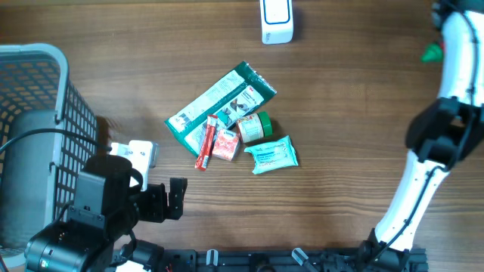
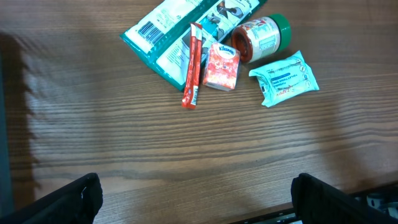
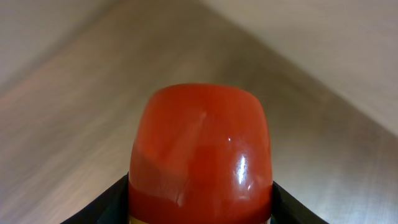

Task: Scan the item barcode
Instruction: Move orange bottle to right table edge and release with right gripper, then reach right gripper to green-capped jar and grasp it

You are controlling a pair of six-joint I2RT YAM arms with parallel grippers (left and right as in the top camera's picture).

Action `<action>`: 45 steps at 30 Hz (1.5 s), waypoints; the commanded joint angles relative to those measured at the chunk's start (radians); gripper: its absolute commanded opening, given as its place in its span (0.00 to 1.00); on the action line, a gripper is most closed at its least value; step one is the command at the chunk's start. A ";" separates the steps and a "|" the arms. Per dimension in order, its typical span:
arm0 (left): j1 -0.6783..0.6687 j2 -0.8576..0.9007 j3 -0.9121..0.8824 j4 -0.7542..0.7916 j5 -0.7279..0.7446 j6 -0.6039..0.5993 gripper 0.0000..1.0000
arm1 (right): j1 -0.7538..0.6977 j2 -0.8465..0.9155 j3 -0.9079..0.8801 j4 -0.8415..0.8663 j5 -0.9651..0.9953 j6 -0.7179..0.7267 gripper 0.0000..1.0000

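The right claw (image 3: 199, 194) pinches a glossy red, round-topped plastic item (image 3: 199, 137) squarely between its jaws (no barcode shows from here); it looks light, stiff and slick, so a firm hold on its sides seems safest. The left claw (image 2: 196, 202) is spread wide and empty, the green foil pouch (image 2: 174, 37) lying ahead of it.

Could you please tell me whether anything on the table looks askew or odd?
The green-lidded jar lies tipped on its side beside the green bag; the red stick overlaps that bag. Nothing spilled.
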 commanded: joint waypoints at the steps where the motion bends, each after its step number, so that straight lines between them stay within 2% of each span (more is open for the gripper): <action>1: -0.003 -0.005 0.007 0.002 -0.002 0.005 1.00 | -0.146 -0.010 -0.100 0.051 -0.038 -0.009 0.27; 2: -0.003 -0.005 0.007 0.002 -0.002 0.005 1.00 | -0.207 -0.008 -0.178 0.115 -0.092 -0.080 0.27; 3: -0.003 -0.005 0.007 0.002 -0.002 0.005 1.00 | -0.235 -0.008 -0.216 0.139 -0.096 -0.094 0.30; 6: -0.003 -0.005 0.007 0.002 -0.002 0.005 1.00 | -0.328 -0.008 -0.329 0.206 -0.098 -0.030 0.33; 9: -0.003 -0.005 0.007 0.002 -0.002 0.005 1.00 | -0.418 -0.008 -0.368 0.224 -0.134 0.018 0.33; 11: -0.003 -0.005 0.007 0.002 -0.002 0.005 1.00 | -0.455 -0.009 -0.367 0.212 -0.213 0.034 0.48; 12: -0.003 -0.005 0.007 0.002 -0.002 0.005 1.00 | -0.466 -0.011 -0.355 0.194 -0.238 0.033 0.63; 14: -0.003 -0.005 0.007 0.002 -0.002 0.005 1.00 | -0.468 -0.032 -0.335 0.169 -0.266 0.034 0.85; 16: -0.003 -0.005 0.007 0.002 -0.002 0.005 1.00 | -0.460 -0.108 -0.330 0.166 -0.295 0.039 0.99; 18: -0.003 -0.005 0.007 0.002 -0.002 0.005 1.00 | -0.452 -0.201 -0.330 0.154 -0.298 0.097 0.99; 20: -0.003 -0.005 0.007 0.002 -0.002 0.005 1.00 | -0.435 -0.341 -0.330 0.131 -0.450 0.156 1.00; 21: -0.003 -0.005 0.007 0.002 -0.002 0.005 1.00 | -0.401 -0.457 -0.330 0.090 -0.642 0.212 0.99; 22: -0.003 -0.005 0.007 0.002 -0.002 0.005 1.00 | -0.372 -0.503 -0.330 0.071 -0.704 0.222 0.99; 25: -0.003 -0.005 0.007 0.002 -0.002 0.005 1.00 | -0.257 -0.607 -0.330 0.011 -0.769 0.259 0.99; 26: -0.003 -0.005 0.007 0.002 -0.002 0.005 1.00 | -0.129 -0.669 -0.330 -0.039 -0.762 0.260 0.99; 28: -0.003 -0.005 0.007 0.002 -0.002 0.005 1.00 | 0.024 -0.698 -0.330 -0.071 -0.761 0.191 0.99; 31: -0.003 -0.005 0.007 0.002 -0.002 0.005 1.00 | 0.281 -0.679 -0.336 -0.171 -0.762 0.135 0.99; 33: -0.003 -0.005 0.007 0.002 -0.002 0.005 1.00 | 0.401 -0.660 -0.337 -0.219 -0.757 0.131 0.99; 35: -0.003 -0.005 0.007 0.002 -0.002 0.005 1.00 | 0.548 -0.629 -0.337 -0.264 -0.754 0.060 1.00; 39: -0.003 -0.005 0.007 0.002 -0.002 0.005 1.00 | 0.761 -0.529 -0.367 -0.309 -0.739 -0.108 0.99; 40: -0.003 -0.005 0.007 0.002 -0.002 0.005 1.00 | 0.791 -0.502 -0.381 -0.313 -0.711 -0.096 1.00; 42: -0.003 -0.005 0.007 0.002 -0.002 0.005 1.00 | 0.830 -0.448 -0.417 -0.318 -0.686 0.062 1.00; 45: -0.003 -0.005 0.007 0.002 -0.002 0.005 1.00 | 0.830 -0.404 -0.477 -0.356 -0.721 0.634 1.00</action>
